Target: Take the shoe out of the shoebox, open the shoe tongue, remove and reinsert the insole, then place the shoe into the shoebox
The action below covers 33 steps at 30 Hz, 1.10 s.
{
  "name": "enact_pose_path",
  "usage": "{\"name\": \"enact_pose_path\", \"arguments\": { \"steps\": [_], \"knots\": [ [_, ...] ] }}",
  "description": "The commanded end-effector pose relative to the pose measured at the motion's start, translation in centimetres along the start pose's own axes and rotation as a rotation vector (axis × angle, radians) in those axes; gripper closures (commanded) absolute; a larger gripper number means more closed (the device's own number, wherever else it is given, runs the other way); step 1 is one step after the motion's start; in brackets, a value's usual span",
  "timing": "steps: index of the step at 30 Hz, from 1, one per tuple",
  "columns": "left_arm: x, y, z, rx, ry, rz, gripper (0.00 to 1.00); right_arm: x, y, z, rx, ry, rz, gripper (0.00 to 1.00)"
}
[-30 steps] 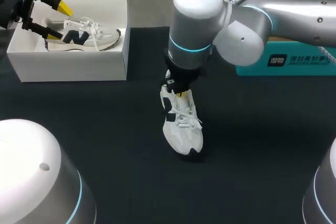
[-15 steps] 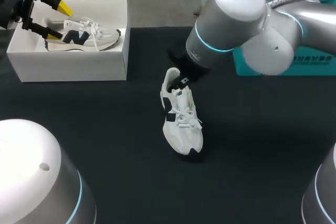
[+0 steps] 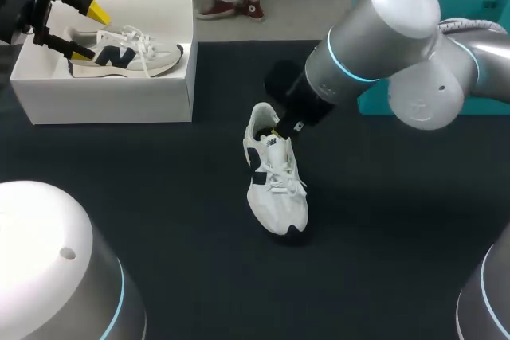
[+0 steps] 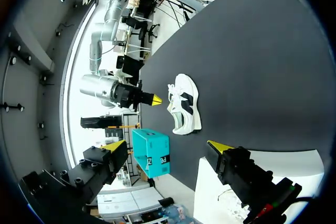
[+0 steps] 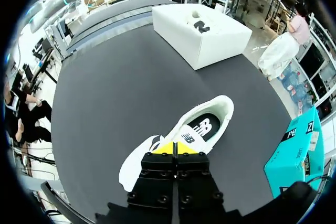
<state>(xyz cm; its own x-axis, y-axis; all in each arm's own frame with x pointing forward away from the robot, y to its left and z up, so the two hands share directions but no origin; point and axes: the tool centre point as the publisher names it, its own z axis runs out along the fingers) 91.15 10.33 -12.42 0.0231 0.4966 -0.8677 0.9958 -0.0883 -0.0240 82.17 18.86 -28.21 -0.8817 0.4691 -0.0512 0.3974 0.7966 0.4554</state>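
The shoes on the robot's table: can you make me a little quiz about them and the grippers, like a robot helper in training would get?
1. How many shoes are in view, counting inside the shoebox?
2. True or false: the left gripper is shut tight.
3. The right gripper has its tips at a shoe. Where does that shoe lie? A: in the shoebox. B: on the table. C: lifted in the air.

Key: 1: two. 2: false, its fingers stand wide apart. 3: B.
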Motion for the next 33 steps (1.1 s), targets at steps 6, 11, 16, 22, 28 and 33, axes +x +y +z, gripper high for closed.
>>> {"name": "enact_pose_path", "arguments": {
  "steps": [6,11,16,22,28,33],
  "knots": [
    [0.0,-0.1,0.0,0.0,0.003,0.0,0.0,-1.8,2.6,0.5,0.222,-0.029,-0.381,1.0],
    [0.0,-0.1,0.0,0.0,0.003,0.0,0.0,-3.1,3.5,1.1,0.274,-0.042,-0.418,1.0],
    [0.0,-0.1,0.0,0.0,0.003,0.0,0.0,-5.0,4.7,2.3,0.278,-0.039,-0.401,0.77],
    [0.0,-0.1,0.0,0.0,0.003,0.0,0.0,-7.7,6.0,3.7,0.269,-0.03,-0.372,0.58],
    [0.0,-0.1,0.0,0.0,0.003,0.0,0.0,-9.7,6.2,5.3,0.29,-0.046,-0.376,0.52],
    [0.0,-0.1,0.0,0.0,0.003,0.0,0.0,-10.8,6.2,5.9,0.297,-0.052,-0.406,0.27]
  ]
}}
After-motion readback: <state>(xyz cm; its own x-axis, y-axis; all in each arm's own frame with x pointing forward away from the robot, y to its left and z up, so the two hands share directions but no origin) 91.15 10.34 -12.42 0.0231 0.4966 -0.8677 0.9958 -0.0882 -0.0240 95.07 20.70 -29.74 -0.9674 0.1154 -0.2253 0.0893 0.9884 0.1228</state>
